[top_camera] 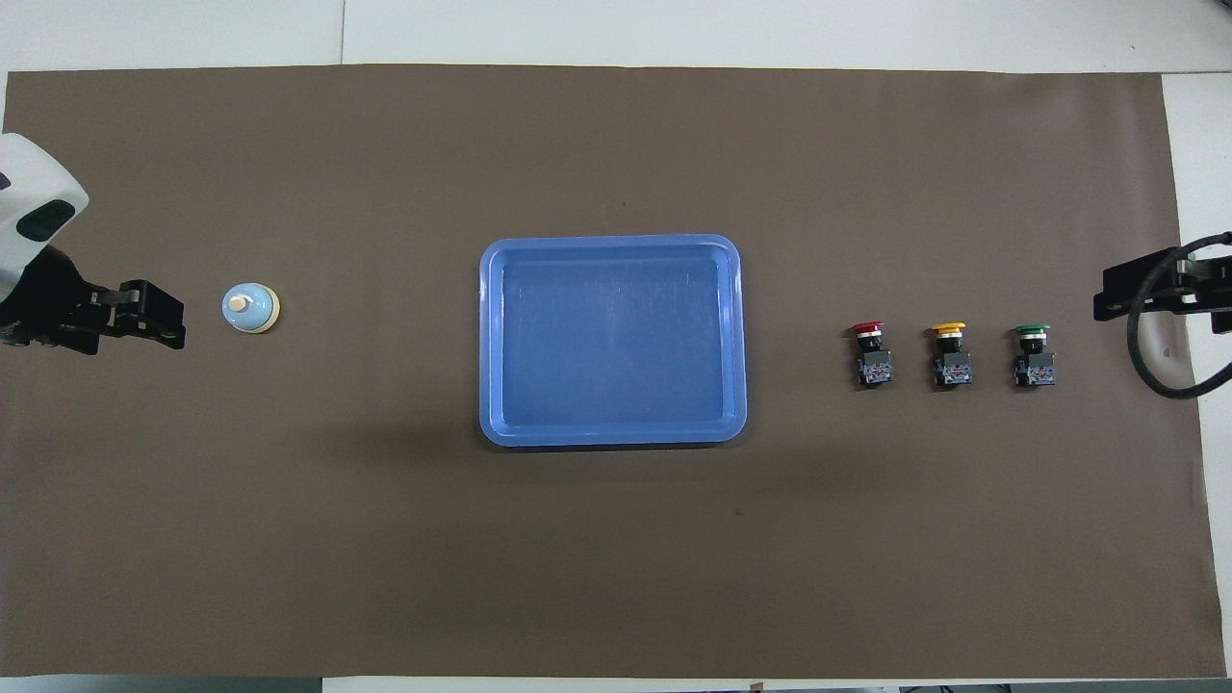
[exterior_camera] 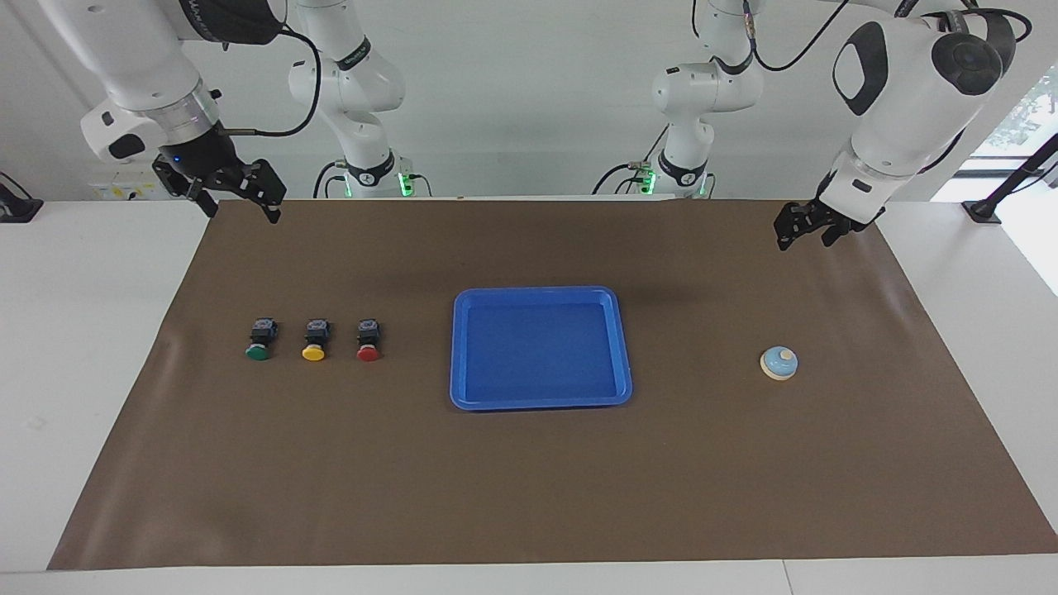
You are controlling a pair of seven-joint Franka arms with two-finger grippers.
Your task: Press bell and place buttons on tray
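brown mat covers the tabletop (exterior_camera: pixel 99 347). the blue tray (exterior_camera: pixel 539 400) sits at its middle, bare. the bell (exterior_camera: pixel 779 364) lies toward the left arm's end; the green button (exterior_camera: pixel 260 340), yellow button (exterior_camera: pixel 315 340) and red button (exterior_camera: pixel 368 340) stand in a row toward the right arm's end. the left end effector (exterior_camera: pixel 803 233) and right end effector (exterior_camera: pixel 241 205) hang raised over the mat's two short ends, fingers apart.

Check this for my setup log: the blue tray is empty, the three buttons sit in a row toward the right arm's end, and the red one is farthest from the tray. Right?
Not quite. The red button is the one closest to the tray; the green button is farthest, with the yellow button between them. The facing view shows this order. The tray is indeed empty, and the row does lie toward the right arm's end.
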